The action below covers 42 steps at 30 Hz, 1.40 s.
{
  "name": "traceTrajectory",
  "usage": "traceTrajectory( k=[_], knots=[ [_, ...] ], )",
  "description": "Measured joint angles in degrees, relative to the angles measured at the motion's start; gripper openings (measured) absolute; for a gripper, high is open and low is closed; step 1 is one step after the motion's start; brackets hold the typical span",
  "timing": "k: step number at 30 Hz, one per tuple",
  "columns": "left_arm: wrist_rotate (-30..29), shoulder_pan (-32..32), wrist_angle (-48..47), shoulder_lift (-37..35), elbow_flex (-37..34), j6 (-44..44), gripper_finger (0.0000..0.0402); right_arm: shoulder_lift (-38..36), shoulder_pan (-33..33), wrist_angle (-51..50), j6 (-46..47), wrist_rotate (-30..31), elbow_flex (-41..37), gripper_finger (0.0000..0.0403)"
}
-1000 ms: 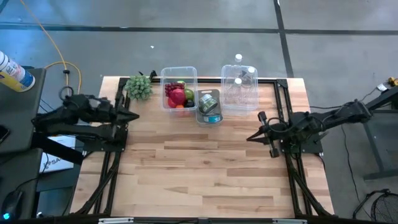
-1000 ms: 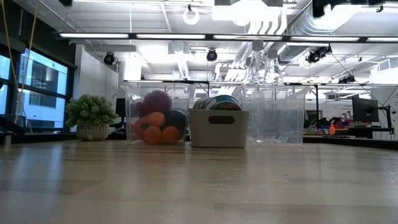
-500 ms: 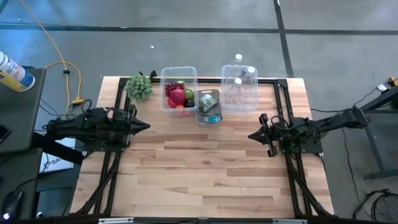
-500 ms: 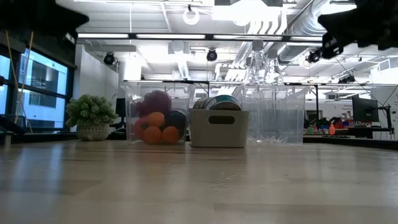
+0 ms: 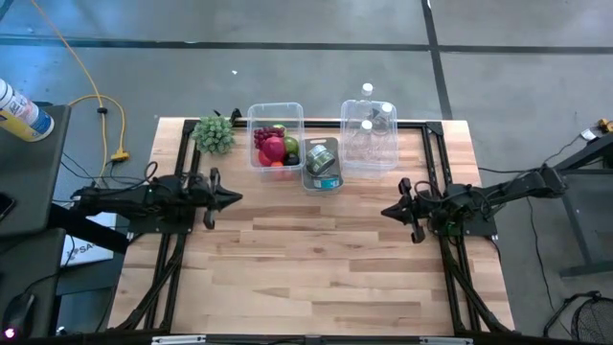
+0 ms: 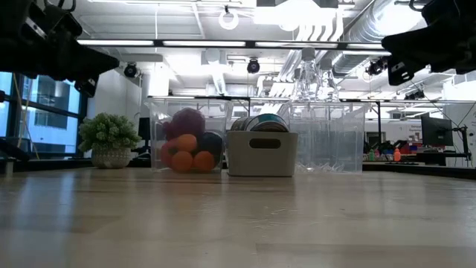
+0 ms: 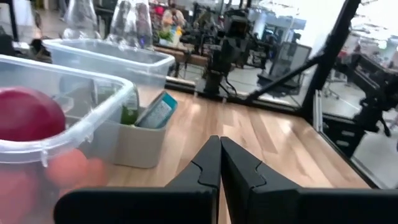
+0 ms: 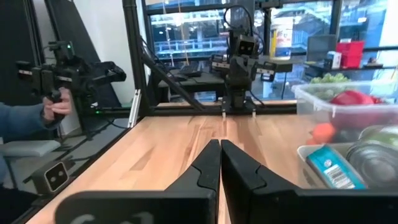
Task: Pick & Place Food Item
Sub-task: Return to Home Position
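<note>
Both grippers are empty, fingers pressed together: left gripper (image 5: 233, 198) over the table (image 5: 316, 259) at its left side, right gripper (image 5: 386, 212) at its right. Pomegranate (image 5: 272, 149) lies in the left transparent bin (image 5: 276, 105), beside the gray bin (image 5: 324, 188).

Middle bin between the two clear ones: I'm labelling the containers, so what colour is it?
The middle bin is gray; the low view shows it best.

my table (image 5: 316, 259) is pale wooden planks. a small green potted plant (image 5: 215, 134) stands at its far left corner. off the table's left side a yellow cable (image 5: 81, 72) runs across the grey floor (image 5: 287, 24), and a white can (image 5: 21, 110) lies on a dark side stand (image 5: 34, 182). past the table's edge a person's hand (image 8: 55, 107) grips a black device (image 8: 78, 71).
</note>
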Motion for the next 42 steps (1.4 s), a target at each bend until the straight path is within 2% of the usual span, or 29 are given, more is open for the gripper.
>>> traceTrajectory(
  k=[6, 13, 16, 21, 27, 30, 38, 42],
  knots=[
    [-0.97, 0.02, 0.21, -0.03, -0.15, -0.41, 0.0, -4.44, 0.0, -4.96, -2.3, 0.13, 0.08, 0.0004],
    [-0.98, 0.05, -0.41, -0.02, -0.19, 1.85, 0.0, -13.96, 0.0, -9.58, -4.29, 0.16, 1.82, 0.0004],
    [-1.63, 0.8, -0.45, 0.02, -0.23, 3.4, 0.0, -17.73, 0.0, -11.53, -4.35, 2.38, 1.77, 0.0004],
    [-2.32, 3.22, -0.52, 0.02, -0.33, 3.45, 0.0, -17.46, 0.0, -12.43, -6.57, 6.33, 1.77, 0.0004],
    [-2.56, 7.13, -0.71, 0.53, -0.56, 4.81, 0.0, -17.19, 0.0, -14.37, -9.62, 15.08, 1.79, 0.0004],
    [-2.46, 8.57, -0.88, 2.23, -0.58, 4.37, 0.0, -17.16, 0.0, -14.85, -9.56, 15.14, 1.79, 0.0004],
    [4.94, 9.29, -1.17, 8.3, -0.67, 5.1, 0.0, -17.17, 0.0, -14.86, -9.56, 14.95, 1.79, 0.0004],
    [5.73, 9.29, -0.16, 9.81, -0.74, 4.26, 0.0, -17.17, 0.0, -14.86, -9.56, 14.95, 1.79, 0.0004]
  ],
)
